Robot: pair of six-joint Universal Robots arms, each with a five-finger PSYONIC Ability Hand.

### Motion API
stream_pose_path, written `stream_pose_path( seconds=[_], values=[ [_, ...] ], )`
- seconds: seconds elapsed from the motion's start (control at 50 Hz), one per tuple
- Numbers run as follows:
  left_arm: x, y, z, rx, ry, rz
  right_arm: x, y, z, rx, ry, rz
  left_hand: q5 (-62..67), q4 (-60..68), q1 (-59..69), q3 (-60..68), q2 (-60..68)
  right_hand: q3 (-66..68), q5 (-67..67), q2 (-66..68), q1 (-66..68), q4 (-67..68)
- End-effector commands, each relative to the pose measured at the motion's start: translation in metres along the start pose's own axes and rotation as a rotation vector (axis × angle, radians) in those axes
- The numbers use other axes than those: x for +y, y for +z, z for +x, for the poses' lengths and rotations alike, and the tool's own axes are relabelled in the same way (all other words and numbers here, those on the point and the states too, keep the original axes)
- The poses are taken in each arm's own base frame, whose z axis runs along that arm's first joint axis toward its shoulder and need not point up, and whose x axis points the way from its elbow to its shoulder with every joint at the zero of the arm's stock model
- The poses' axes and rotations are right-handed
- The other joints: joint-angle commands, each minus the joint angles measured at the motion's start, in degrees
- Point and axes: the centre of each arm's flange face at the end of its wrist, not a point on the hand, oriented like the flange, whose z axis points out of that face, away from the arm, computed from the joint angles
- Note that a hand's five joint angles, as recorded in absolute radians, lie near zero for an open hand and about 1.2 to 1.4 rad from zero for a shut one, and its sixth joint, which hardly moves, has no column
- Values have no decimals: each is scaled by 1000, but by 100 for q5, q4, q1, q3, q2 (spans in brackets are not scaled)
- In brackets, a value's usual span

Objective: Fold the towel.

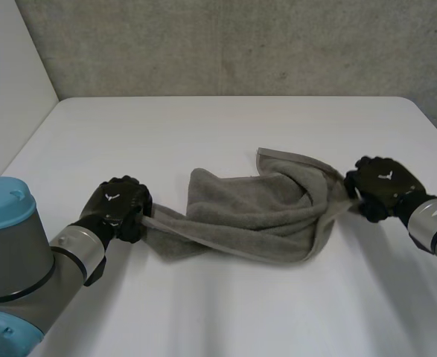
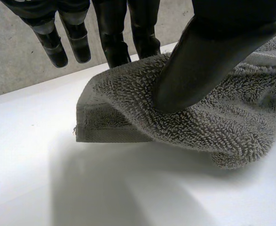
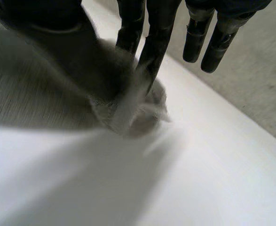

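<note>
The towel (image 1: 255, 212) is seen to be grey terry cloth with a rough pile of small loops, and a flatter, smoother woven band is shown along its hem (image 2: 109, 132). The desk (image 1: 225, 126) is finished in a smooth white surface with a faint sheen, while the wall (image 1: 240, 44) behind it is left as rough, mottled grey concrete. The left hand (image 1: 117, 204) and right hand (image 1: 382, 186) are cased in matt black, their fingers (image 2: 114, 33) smooth and slightly glossy, and the arm's grey joint (image 1: 17, 253) and light-blue cap (image 1: 2, 202) are given smooth, plastic-looking shells with a dull satin sheen.
</note>
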Motion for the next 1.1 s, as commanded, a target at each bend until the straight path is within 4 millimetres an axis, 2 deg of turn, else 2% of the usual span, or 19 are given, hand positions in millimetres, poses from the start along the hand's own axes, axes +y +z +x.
stream_pose_path(
  seconds=[0.02, 0.38, 0.4, 0.42, 0.44, 0.48, 0.52, 0.58, 0.6, 0.66, 0.8, 0.84, 0.86, 0.9, 0.92, 0.94, 1.02, 1.08, 1.1],
  values=[
    [0, 0, -1, -4, -2, 1, 7, 1, -5, -20, -41, -29, -47, -336, -19, -297, -22, -249, -2353, -2200, -2256, -437],
    [0, -1, 2, 5, 2, -1, 16, 3, -24, -54, -62, -26, -80, -336, -53, -297, -56, -249, -2171, -2019, -2075, -437],
    [0, -1, 2, 5, 2, 1, 14, 2, -27, -59, -66, -24, -97, -336, -69, -297, -73, -249, -1039, -886, -942, -437],
    [0, -1, 2, 5, 2, 1, 14, 2, -27, -59, -66, -24, -97, -336, -70, -297, -73, -249, -1027, -875, -931, -437],
    [0, -1, 1, 3, 2, -1, 12, 2, -27, -53, -72, -18, -131, -336, -103, -297, -106, -249, 1387, 1540, 1484, -437],
    [0, 0, 1, 3, 2, 1, 8, 3, -23, -35, -70, -9, -215, -336, -187, -297, -191, -249, 1709, 1861, 1805, -437],
    [0, 0, 1, 2, 3, 1, -6, 2, -9, 14, -19, 23, -1452, -336, -1424, -297, -1427, -249, 1709, 1861, 1805, -437],
    [0, 0, 0, 0, 3, 1, -13, 2, -2, 34, 3, 43, -1981, -336, -1953, -297, -1957, -249, 1709, 1861, 1805, -437],
    [0, 0, 0, 0, 3, 2, -15, 2, 8, 54, 30, 48, -2264, -336, -2237, -297, -2240, -249, 1709, 1861, 1805, -437],
    [2, 1, 0, 1, 11, -5, -6, 3, 20, 76, 60, 27, -2720, -336, -2693, -297, -2696, -249, 1709, 1861, 1805, -437],
    [14, 8, -1, 3, 85, -40, 1, 5, 21, 79, 9, -4, -2604, -336, -2576, -297, -2579, -249, 1709, 1861, 1805, -437],
    [19, 11, -1, 7, 121, -53, 1, 5, 21, 79, 4, -4, -1402, -336, -1374, -297, -1377, -249, 1709, 1861, 1805, -437],
    [19, 11, -1, 7, 121, -53, 1, 5, 21, 79, 4, -4, -1393, -336, -1365, -297, -1368, -249, 1709, 1861, 1805, -437],
    [23, 13, -1, 9, 143, -65, 2, 4, 23, 82, 12, -5, 98, -336, 125, -297, 122, -249, 1709, 1861, 1805, -437],
    [23, 13, -1, 9, 143, -65, 2, 4, 23, 82, 12, -5, 105, -336, 132, -297, 129, -249, 1709, 1861, 1805, -437],
    [23, 13, -2, 9, 146, -73, 2, 4, 23, 82, 12, -8, 1235, -336, 1262, -297, 1259, -249, 1709, 1861, 1805, -437],
    [20, 12, -3, 5, 148, -64, 2, 0, 18, 55, 16, -36, 1246, -336, 1274, -297, 1271, -249, 1709, 1861, 1805, -437],
    [5, 8, -6, -10, 152, -19, -6, -10, 15, 20, 24, -79, 1246, -336, 1274, -297, 1271, -249, 1709, 1861, 1805, -437],
    [-10, 2, -8, -22, 155, 26, -14, -18, 14, 6, 14, -93, 1246, -336, 1274, -297, 1271, -249, 1709, 1861, 1805, -437]
  ],
)
